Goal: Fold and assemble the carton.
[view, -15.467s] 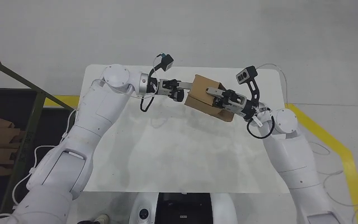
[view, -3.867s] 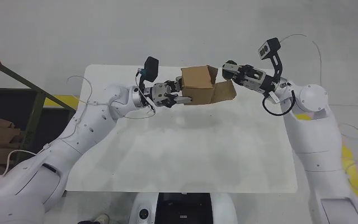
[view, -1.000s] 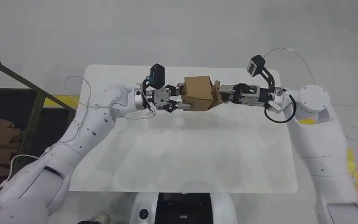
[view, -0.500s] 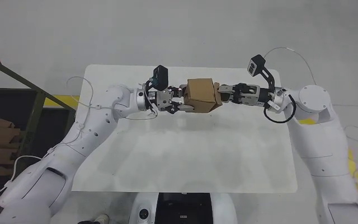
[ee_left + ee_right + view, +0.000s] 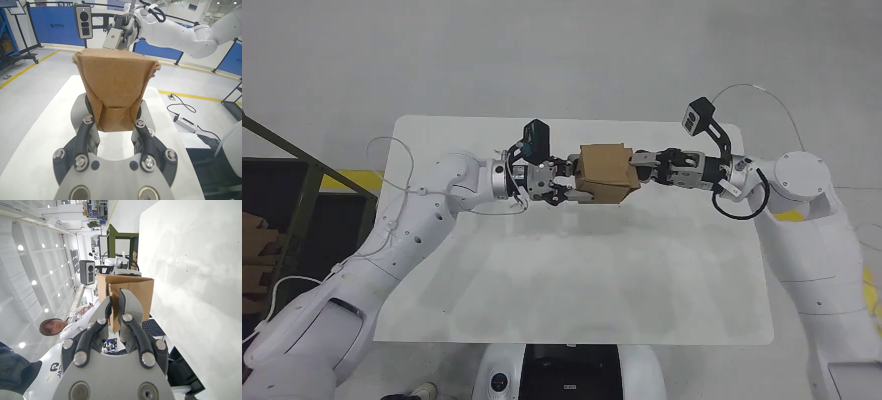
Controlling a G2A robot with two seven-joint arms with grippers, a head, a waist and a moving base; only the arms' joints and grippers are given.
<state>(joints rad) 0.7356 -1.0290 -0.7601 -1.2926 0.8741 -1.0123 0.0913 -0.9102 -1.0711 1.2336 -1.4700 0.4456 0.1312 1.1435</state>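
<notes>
**Holding the carton up between both grippers**

Taking in the white table first, spreading wide under both arms. Spotting the brown carton above the table's far half, lifted off the surface and caught end to end between the two arms. Looking down on its closed upper face from the top view, with the side walls squared up.

Moving to the left gripper, meeting the carton's left end with jaws spread fairly wide. Checking the left wrist view: seeing the carton narrowing down to a folded-in flap, sitting right inside the left gripper. Probably pressing both fingers against the flap's bent edges, though hiding the contact itself behind cardboard.

Crossing over to the right gripper, touching the opposite end. Confirming in the right wrist view: jaws of the right gripper drawn narrow, pinching one thin panel edge of the carton between the pads.
</notes>
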